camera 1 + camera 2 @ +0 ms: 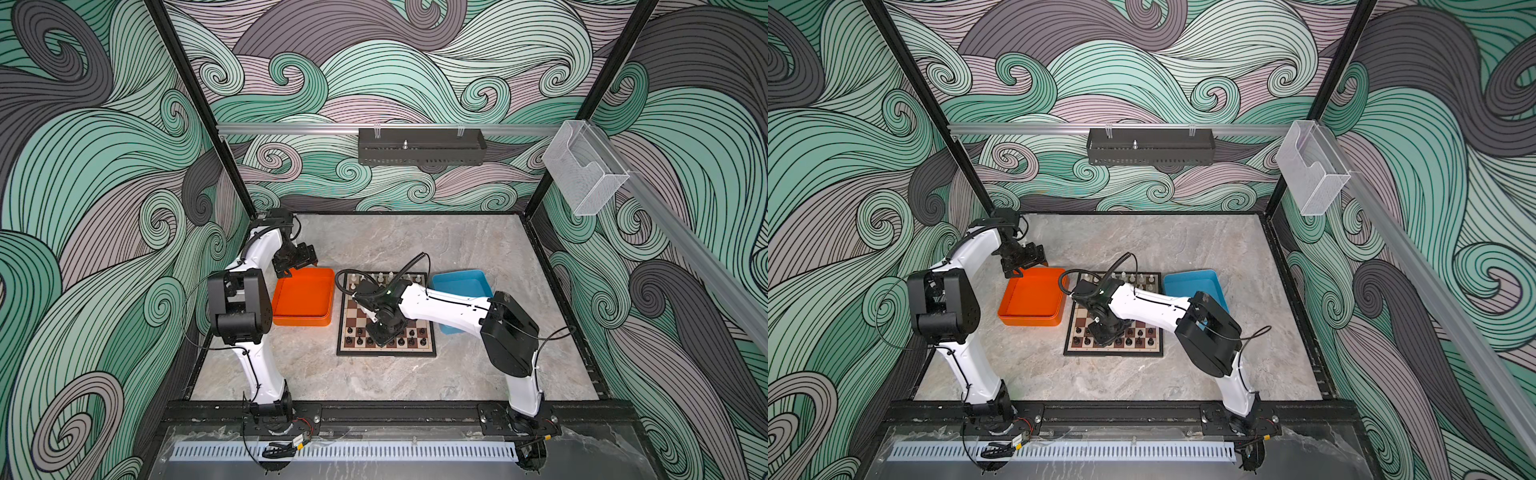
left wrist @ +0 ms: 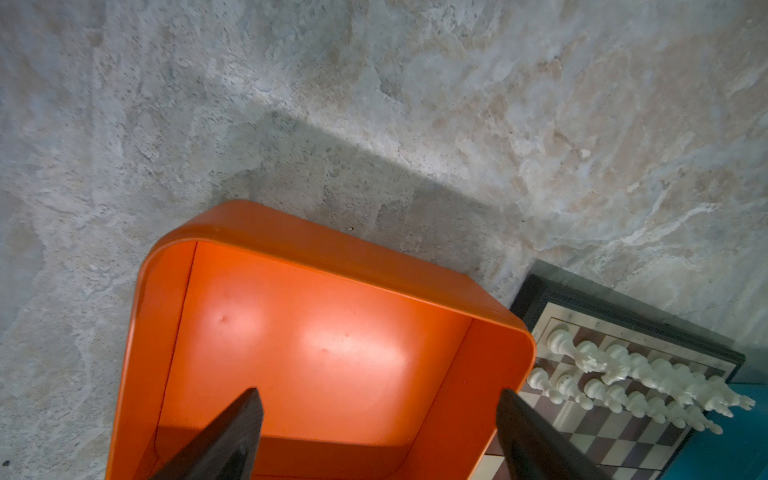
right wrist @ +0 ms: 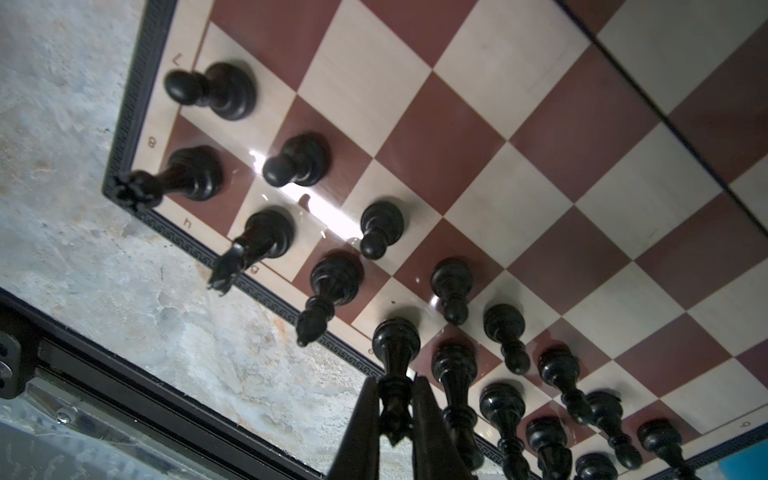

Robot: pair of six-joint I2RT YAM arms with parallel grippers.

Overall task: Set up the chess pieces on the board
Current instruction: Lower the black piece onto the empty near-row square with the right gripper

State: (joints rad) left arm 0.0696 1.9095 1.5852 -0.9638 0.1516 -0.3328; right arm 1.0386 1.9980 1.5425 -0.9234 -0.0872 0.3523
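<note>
1. The right gripper [image 3: 395,415] is pinched on the upper part of a tall black chessman [image 3: 395,345]. One finger is pressed against each side of it.
2. The base of that chessman is seen over a cream square in the edge row of the chessboard [image 3: 540,124]. Whether it is touching the square cannot be told.
3. In the same row, toward the corner, a black bishop [image 3: 332,282], a black knight [image 3: 262,237] and a black rook [image 3: 187,174] are stood. Another tall black piece [image 3: 455,370] is placed just beside the held one on its other side.
4. A row of black pawns [image 3: 297,160] is lined up one row further in.
5. The middle rows of the chessboard are left bare, and the white chessmen [image 2: 623,374] are gathered in the two far rows.
6. The left gripper [image 2: 380,432] is held with its jaws spread wide and nothing between them, above the orange tray [image 2: 332,249].
7. The orange tray is set just left of the chessboard in both top views, and a blue tray [image 1: 457,282] just right of it, all on the marble-patterned tabletop [image 1: 374,382].
</note>
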